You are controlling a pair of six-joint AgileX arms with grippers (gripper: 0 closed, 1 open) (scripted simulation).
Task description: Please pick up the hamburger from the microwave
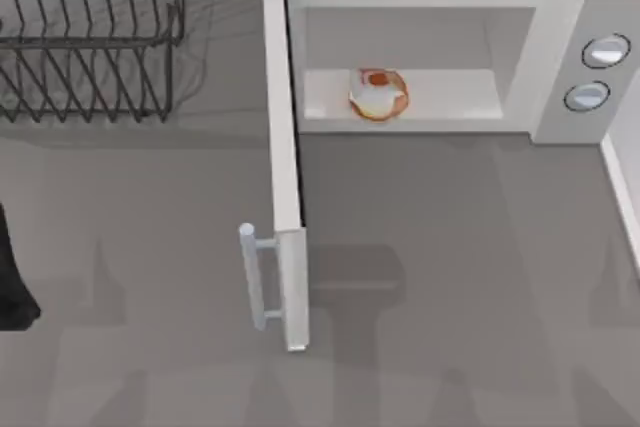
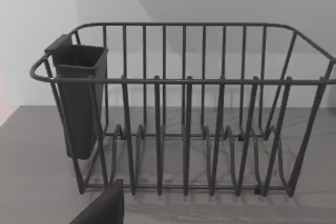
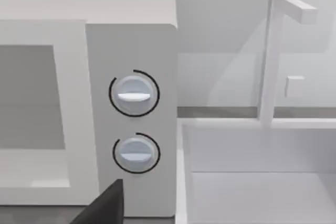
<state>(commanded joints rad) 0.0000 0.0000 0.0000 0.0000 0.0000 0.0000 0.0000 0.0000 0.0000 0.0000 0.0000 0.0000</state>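
Barely started: microwave (image 1: pixel 430 7) door already swung wide open, hamburger (image 1: pixel 378 94) sitting untouched inside the cavity at the far side of the tabletop. Can't tell either hand's state. Reach, grab, pull out all left.

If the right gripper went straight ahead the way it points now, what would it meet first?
Probably the microwave: its control panel with the two knobs sits dead ahead in the right wrist view, not the open cavity; depth is unclear.

A rendered kitchen counter: white microwave (image 1: pixel 430 57), black wire dish rack (image 1: pixel 90 37), white sink (image 3: pixel 262 182).
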